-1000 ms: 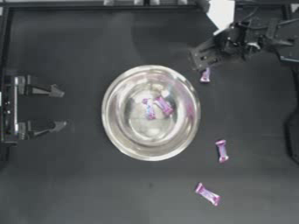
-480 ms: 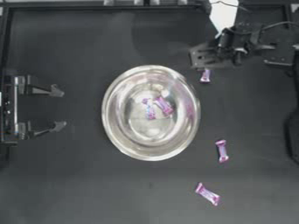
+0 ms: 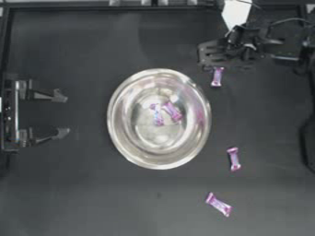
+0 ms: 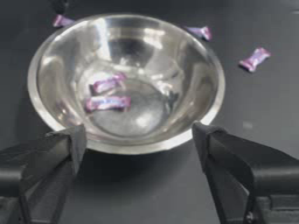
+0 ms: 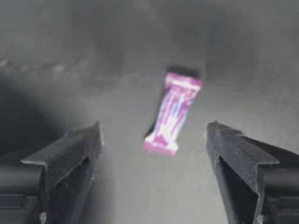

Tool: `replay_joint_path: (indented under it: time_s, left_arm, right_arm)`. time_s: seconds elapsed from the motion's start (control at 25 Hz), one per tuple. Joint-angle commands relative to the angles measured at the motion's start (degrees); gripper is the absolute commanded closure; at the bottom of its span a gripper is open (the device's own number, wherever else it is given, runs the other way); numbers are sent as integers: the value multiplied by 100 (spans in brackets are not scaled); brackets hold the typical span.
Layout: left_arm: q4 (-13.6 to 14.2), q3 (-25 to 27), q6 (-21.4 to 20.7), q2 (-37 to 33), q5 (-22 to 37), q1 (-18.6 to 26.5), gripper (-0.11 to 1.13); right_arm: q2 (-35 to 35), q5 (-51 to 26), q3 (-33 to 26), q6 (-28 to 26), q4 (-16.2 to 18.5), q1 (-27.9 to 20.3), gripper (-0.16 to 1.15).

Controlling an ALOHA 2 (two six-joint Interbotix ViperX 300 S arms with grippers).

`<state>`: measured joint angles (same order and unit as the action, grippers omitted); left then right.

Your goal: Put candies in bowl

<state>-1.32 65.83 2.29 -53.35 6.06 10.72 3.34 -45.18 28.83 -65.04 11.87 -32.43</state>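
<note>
Three candies (image 3: 217,76) loose on dark table (image 3: 73,198).

Dark matte bench (image 3: 73,198), seen from above. Near its middle, standing directly on it, a large shiny silver bowl (image 3: 126,152). Just off the bowl's rim toward the far right corner, one purple-pink candy (image 3: 216,76) lying flat on the bench, apart from the bowl. Near the bowl's right side, a second candy on the bench (image 3: 234,158), also clear of the rim. Farther toward the near edge, well apart from the bowl, a third candy (image 3: 219,204) lying at a slant.
</note>
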Motion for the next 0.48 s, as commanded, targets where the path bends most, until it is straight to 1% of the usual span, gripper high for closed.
replay_joint_path:
  time_s: [0.04, 0.48]
  left_arm:
    - [9, -53, -18, 26, -44, 9, 1]
    - [18, 9, -9, -44, -44, 9, 1]
  right_arm:
    - [0, 88, -44, 0, -9, -35, 0]
    - [308, 299, -26, 0, -9, -149, 0]
